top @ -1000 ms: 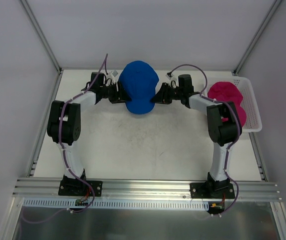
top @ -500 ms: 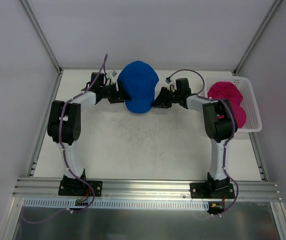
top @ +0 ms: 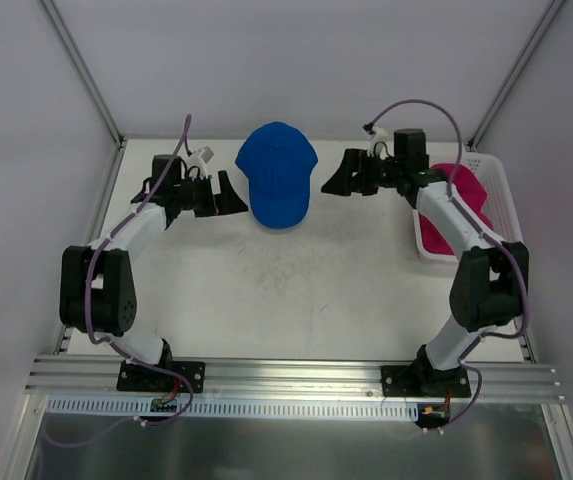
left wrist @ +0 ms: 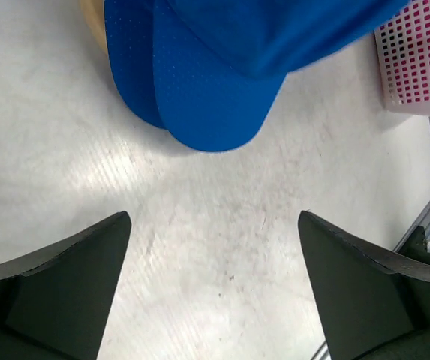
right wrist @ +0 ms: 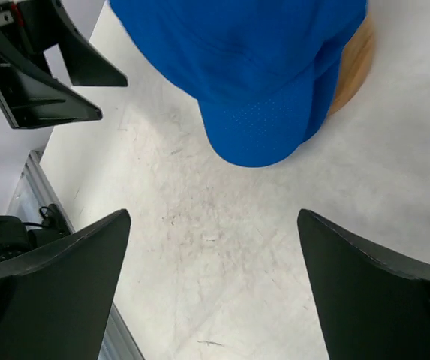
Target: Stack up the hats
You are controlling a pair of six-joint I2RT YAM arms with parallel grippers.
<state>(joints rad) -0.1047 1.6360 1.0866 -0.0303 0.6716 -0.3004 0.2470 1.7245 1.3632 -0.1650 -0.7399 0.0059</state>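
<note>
A royal blue hat lies at the back middle of the table, brim toward the arms. In the left wrist view its blue brim overlaps a second blue brim edge. My left gripper stands open just left of the hat, not touching it, with bare table between its fingers. On the hat's right, also apart from it, my right gripper is open and empty. A magenta hat lies in the white tray, partly hidden by my right arm.
An orange-brown round object shows under the blue hat's edge. The tray sits at the table's right edge. Grey walls enclose the table at the back and sides. An aluminium rail runs along the near edge.
Both grippers have opened and let go of the blue hat. The left one drew back to the left, the right one back to the right. The hat stays on the table.
</note>
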